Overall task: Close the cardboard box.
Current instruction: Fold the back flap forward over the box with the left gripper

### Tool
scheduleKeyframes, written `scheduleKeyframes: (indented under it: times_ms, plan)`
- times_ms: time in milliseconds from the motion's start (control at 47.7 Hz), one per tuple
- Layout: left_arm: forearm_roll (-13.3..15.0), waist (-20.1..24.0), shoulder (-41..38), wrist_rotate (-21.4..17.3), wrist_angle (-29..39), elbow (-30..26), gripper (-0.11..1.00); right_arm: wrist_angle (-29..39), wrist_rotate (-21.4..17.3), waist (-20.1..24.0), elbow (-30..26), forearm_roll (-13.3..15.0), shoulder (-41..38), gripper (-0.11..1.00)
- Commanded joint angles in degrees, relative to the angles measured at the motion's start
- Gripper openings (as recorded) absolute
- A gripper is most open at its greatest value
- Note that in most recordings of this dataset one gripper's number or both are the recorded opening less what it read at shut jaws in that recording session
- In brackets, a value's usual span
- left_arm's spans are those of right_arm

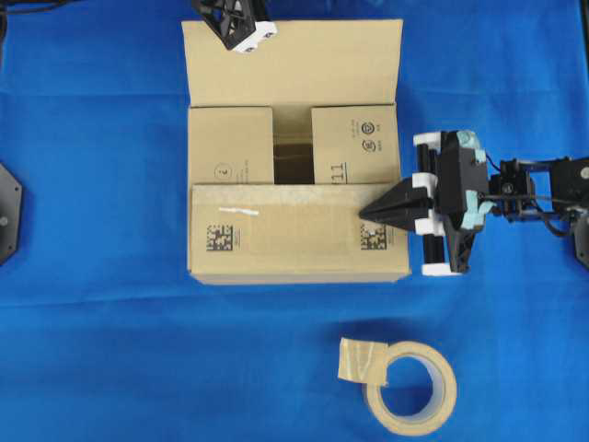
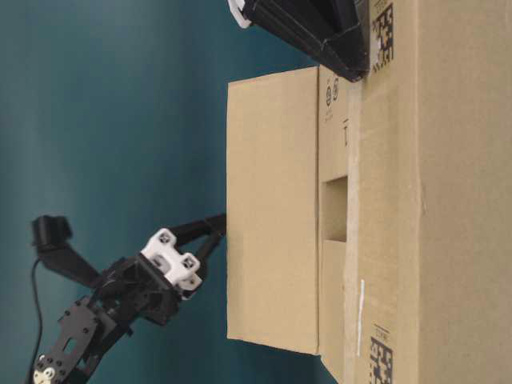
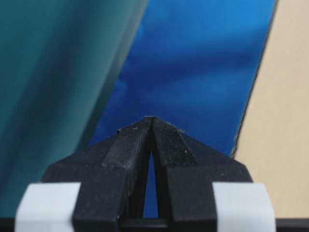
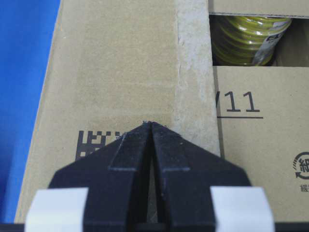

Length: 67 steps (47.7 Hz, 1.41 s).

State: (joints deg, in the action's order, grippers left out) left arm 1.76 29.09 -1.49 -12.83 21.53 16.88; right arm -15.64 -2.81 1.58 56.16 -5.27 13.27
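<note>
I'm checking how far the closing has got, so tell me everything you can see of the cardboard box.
The cardboard box is a brown corrugated carton on blue cloth. Both short flaps are folded in, leaving a gap where something yellow shows. The near long flap, with two square codes and old tape, lies folded over them; the right gripper, fingers shut, rests over its right end. The far flap is still open, with the left gripper by its edge.

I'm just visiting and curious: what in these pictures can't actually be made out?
- Contents of the cardboard box: flaps cover them; the right wrist view shows only part of something yellow-green.
- Left gripper: cropped by the overhead view's top edge.
- Small print on the flap: too small overhead.
- Left wrist view: background blurred.
</note>
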Motion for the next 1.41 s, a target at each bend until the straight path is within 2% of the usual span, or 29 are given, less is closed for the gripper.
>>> scheduleKeyframes:
  times_ms: [0, 399, 713, 1028, 1238, 1385]
  plan:
    - [-0.1, -0.2, 0.4, 0.0, 2.0, -1.9, 0.00, -0.4, 0.1, -0.1, -1.1, 0.0, 0.2, 0.01]
    - [-0.1, -3.3, 1.4, 0.4, 5.9, -0.9, 0.00, -0.4, 0.1, -0.1, -1.1, 0.0, 0.2, 0.01]
    - [-0.1, -6.9, 6.2, 1.8, 6.6, 0.2, 0.00, -0.2, -0.1, -0.1, -1.1, 0.0, 0.2, 0.00]
    - [0.0, -13.3, 9.9, 4.6, 8.0, 6.6, 0.00, -0.4, -0.2, 0.0, -1.1, 0.0, 0.2, 0.01]
    - [0.0, -18.5, 12.0, 7.5, 4.3, 11.6, 0.00, -0.4, -0.2, 0.0, -1.2, 0.0, 0.3, 0.01]
    - [0.1, -20.6, 12.4, 9.8, 1.6, 14.9, 0.00, -0.4, -0.2, 0.0, -1.3, 0.0, 0.2, 0.01]
